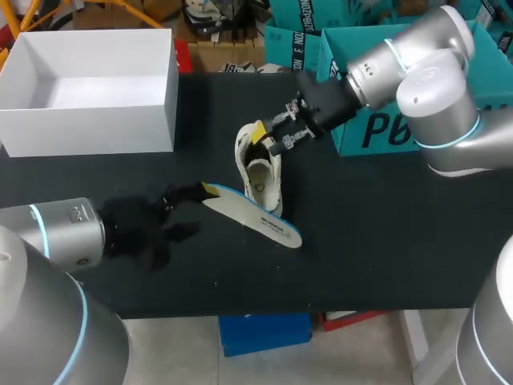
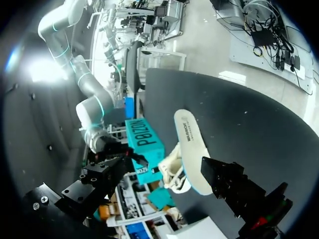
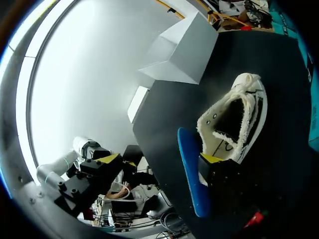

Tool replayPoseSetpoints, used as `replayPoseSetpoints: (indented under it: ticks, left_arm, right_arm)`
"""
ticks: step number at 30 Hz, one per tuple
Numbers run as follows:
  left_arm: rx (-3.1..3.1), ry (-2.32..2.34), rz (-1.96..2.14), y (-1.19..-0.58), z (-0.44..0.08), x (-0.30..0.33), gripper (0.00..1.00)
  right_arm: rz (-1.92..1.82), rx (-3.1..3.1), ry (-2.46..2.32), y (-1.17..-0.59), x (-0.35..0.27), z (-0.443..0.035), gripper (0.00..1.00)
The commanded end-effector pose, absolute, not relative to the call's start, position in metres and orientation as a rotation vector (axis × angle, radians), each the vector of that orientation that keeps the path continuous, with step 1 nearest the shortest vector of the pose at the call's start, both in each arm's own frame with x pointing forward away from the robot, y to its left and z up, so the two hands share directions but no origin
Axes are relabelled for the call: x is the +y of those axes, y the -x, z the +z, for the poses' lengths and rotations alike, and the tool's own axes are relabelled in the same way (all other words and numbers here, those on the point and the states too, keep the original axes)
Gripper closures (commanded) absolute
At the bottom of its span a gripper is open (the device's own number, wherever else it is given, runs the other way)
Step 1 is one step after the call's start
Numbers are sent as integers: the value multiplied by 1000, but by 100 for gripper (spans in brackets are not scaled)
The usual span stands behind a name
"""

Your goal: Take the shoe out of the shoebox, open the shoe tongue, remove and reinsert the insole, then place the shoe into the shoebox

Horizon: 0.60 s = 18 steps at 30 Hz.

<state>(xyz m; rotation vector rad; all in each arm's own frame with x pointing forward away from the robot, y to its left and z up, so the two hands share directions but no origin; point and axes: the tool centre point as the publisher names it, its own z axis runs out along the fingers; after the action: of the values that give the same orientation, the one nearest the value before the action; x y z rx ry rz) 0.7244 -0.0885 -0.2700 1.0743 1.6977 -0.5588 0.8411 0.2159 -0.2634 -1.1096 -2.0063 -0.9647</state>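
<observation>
Black table (image 1: 385, 241): shoe (image 1: 260, 172), insole (image 1: 256, 216) outside shoebox (image 1: 88, 128); left end effector (image 1: 189, 193), right end effector (image 1: 276, 135) spread.

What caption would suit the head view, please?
Shoe outside box: right gripper at it, left gripper at the insole.

Two robot arms of smooth silver-grey metal are shown, the left arm (image 1: 56, 241) and the right arm (image 1: 433, 88), each built of thick rounded tubes joined by bulbous elbows. A thin ring of pale blue light (image 1: 38, 223) is set around each joint. Toward each wrist the silver gives way to a matte black section. The left gripper (image 1: 196, 210) and the right gripper (image 1: 276, 135) are black and blocky, with two squared fingers apiece, each capped with a bright yellow tip (image 3: 107, 159). Small silver screws (image 2: 36, 205) are sunk into the black finger mounts, and a small red-and-green mark (image 2: 260, 221) is carried near the base of one left finger (image 2: 232, 184).
</observation>
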Motion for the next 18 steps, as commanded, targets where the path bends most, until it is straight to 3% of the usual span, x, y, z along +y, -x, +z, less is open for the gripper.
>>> replayPoseSetpoints:
  ticks: [1,18]
  left_arm:
    - [1697,-1065,-544,-703,-263,-73,0]
    - [1698,-1064,-544,-702,-262,-72,0]
  right_arm:
    - [-900,-2087,1164,-839,222,-258,0]
    - [-867,-2107,1153,-836,224,-258,0]
